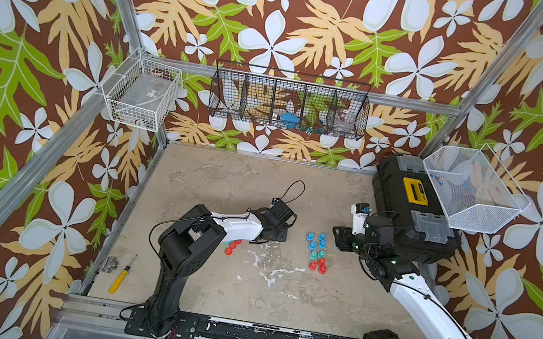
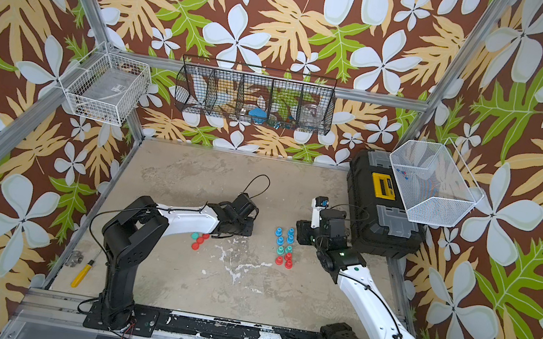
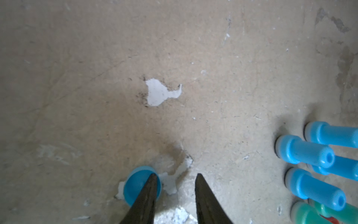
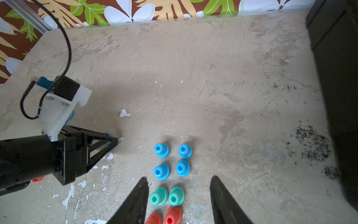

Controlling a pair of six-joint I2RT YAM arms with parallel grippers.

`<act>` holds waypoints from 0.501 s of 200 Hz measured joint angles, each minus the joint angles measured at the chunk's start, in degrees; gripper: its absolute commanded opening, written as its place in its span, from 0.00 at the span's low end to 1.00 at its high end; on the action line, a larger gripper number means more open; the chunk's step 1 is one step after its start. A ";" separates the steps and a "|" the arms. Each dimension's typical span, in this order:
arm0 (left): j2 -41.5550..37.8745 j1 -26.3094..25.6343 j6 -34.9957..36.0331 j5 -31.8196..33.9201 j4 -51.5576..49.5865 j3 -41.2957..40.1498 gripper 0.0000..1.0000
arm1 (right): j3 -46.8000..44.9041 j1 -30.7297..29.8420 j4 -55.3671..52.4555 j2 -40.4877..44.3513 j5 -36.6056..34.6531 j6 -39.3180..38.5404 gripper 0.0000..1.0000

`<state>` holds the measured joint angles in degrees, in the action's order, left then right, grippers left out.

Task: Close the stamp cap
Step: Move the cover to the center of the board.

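Observation:
A blue cap (image 3: 135,186) lies open side up on the table. One finger of my left gripper (image 3: 175,174) reaches over the cap's inside. The left jaws stand a little apart, with only bare table between them. Several blue stamps (image 3: 304,150) stand upright to one side of it. My right gripper (image 4: 178,177) hovers open over green stamps (image 4: 158,195) and red stamps (image 4: 173,214), touching none. More blue stamps (image 4: 161,150) stand just beyond. In both top views the stamps (image 1: 316,251) (image 2: 283,248) sit between the left gripper (image 1: 283,234) and the right gripper (image 1: 338,238).
Loose red and teal caps (image 1: 232,246) lie under the left forearm. A black toolbox (image 1: 404,206) stands at the back right, below a white mesh basket (image 1: 473,187). A yellow screwdriver (image 1: 120,277) and a metal fitting (image 1: 110,263) lie near the front left edge.

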<state>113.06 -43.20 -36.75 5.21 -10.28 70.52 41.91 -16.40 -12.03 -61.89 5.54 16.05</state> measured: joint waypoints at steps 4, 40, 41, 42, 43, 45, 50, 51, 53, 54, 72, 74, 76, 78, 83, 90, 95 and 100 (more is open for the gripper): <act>0.13 -0.17 -0.09 -0.11 -0.11 0.22 0.36 | 0.02 0.00 0.00 0.00 0.00 0.00 0.53; 0.28 -0.90 -0.42 -0.39 -1.62 1.09 0.39 | 0.20 -0.02 -0.17 -0.26 0.00 -0.02 0.54; 0.28 -0.92 -0.42 -0.39 -1.68 1.11 0.39 | 0.20 -0.02 -0.17 -0.26 0.00 -0.02 0.54; 0.28 -0.94 -0.42 -0.39 -1.70 1.11 0.39 | 0.20 -0.02 -0.17 -0.28 0.00 -0.02 0.54; 0.26 -0.96 -0.42 -0.39 -1.75 1.11 0.39 | 0.20 -0.02 -0.17 -0.28 0.00 -0.02 0.54; 0.20 -0.98 -0.42 -0.42 -1.81 1.11 0.39 | 0.20 -0.02 -0.17 -0.28 0.00 -0.02 0.54; 0.11 -1.03 -0.42 -0.44 -2.01 1.11 0.40 | 0.20 -0.02 -0.17 -0.33 0.00 -0.02 0.55; 0.09 -1.03 -0.42 -0.46 -2.03 1.11 0.40 | 0.20 -0.02 -0.17 -0.33 0.00 -0.02 0.55; 0.07 -1.05 -0.42 -0.55 -2.19 1.11 0.41 | 0.20 -0.02 -0.17 -0.33 0.00 -0.02 0.55; 0.04 -1.07 -0.42 -0.57 -2.25 1.11 0.42 | 0.20 -0.02 -0.17 -0.33 0.00 -0.02 0.55; -0.44 -1.11 -0.44 -0.61 -3.23 1.11 0.47 | 0.22 0.00 -0.17 -0.33 0.00 -0.02 0.56; -0.48 -1.14 -0.44 -0.61 -3.37 1.11 0.48 | 0.22 0.00 -0.17 -0.33 0.00 -0.02 0.56; -0.52 -1.14 -0.44 -0.59 -3.54 1.11 0.49 | 0.22 0.00 -0.17 -0.33 0.00 -0.02 0.56; -0.57 -1.16 -0.46 -0.57 -3.69 1.11 0.50 | 0.22 0.00 -0.17 -0.33 0.00 -0.02 0.56; -0.70 -1.18 -0.46 -0.52 -4.09 1.11 0.51 | 0.22 0.00 -0.17 -0.33 0.00 -0.02 0.56; -0.92 -1.22 -0.46 -0.50 -4.66 1.11 0.53 | 0.22 0.00 -0.17 -0.33 0.00 -0.02 0.57; -1.11 -1.27 -0.48 -0.48 -4.98 1.11 0.54 | 0.22 0.00 -0.17 -0.33 0.00 -0.02 0.57; -1.33 -1.33 -0.48 -0.39 -5.29 1.11 0.55 | 0.22 0.00 -0.17 -0.33 0.00 -0.02 0.57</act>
<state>111.72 -44.53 -37.23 4.82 -15.57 71.64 42.13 -16.40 -12.21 -62.22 5.54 16.03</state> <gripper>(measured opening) 0.529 0.566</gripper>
